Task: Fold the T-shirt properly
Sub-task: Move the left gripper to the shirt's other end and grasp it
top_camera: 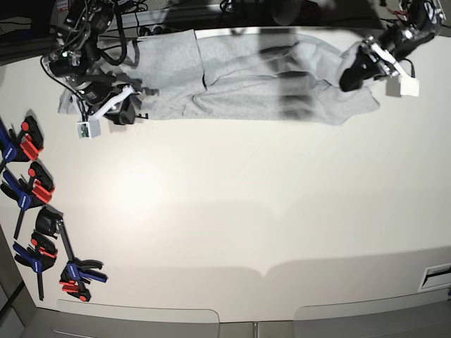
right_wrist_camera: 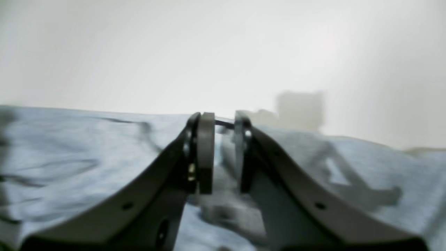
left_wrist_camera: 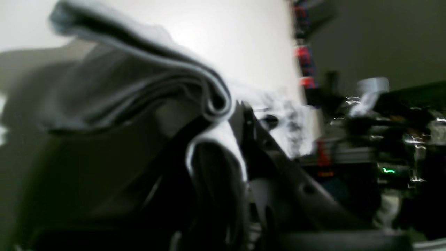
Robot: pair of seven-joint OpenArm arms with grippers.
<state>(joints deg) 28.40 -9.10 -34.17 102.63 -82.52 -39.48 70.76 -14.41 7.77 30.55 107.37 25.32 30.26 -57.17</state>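
The light grey T-shirt (top_camera: 246,81) lies crumpled along the far edge of the white table (top_camera: 225,211). My left gripper (top_camera: 350,77) is at the shirt's right end. In the blurred left wrist view it (left_wrist_camera: 234,112) is shut on a bunched fold of the T-shirt (left_wrist_camera: 146,87), which drapes over the fingers, with black lettering (left_wrist_camera: 289,118) behind. My right gripper (top_camera: 129,113) is at the shirt's lower left edge. In the right wrist view its jaws (right_wrist_camera: 220,122) stand nearly closed with nothing held between them.
Several red and blue clamps (top_camera: 32,186) lie along the table's left edge and show blurred in the left wrist view (left_wrist_camera: 305,59). Cables and arm hardware (top_camera: 84,28) crowd the far left corner. A small white block (top_camera: 403,86) hangs by the left arm.
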